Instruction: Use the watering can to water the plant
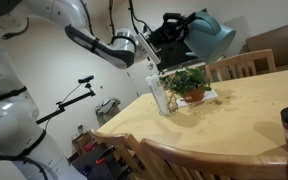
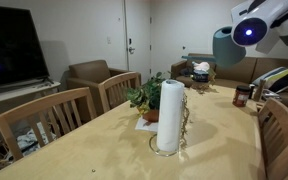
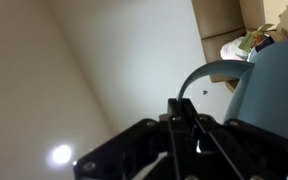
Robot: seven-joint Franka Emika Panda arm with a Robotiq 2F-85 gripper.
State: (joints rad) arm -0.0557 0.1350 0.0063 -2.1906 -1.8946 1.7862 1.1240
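Arm (image 1: 99, 45) raised, stretched out high, gripper (image 1: 179, 32) clamped on watering can (image 1: 214, 38)

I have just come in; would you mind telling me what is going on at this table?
The robot arm's gripper holds the teal watering can high in the air above the wooden table, near the potted plant. The plant stands on the table beside a paper towel roll. No water can be seen pouring.
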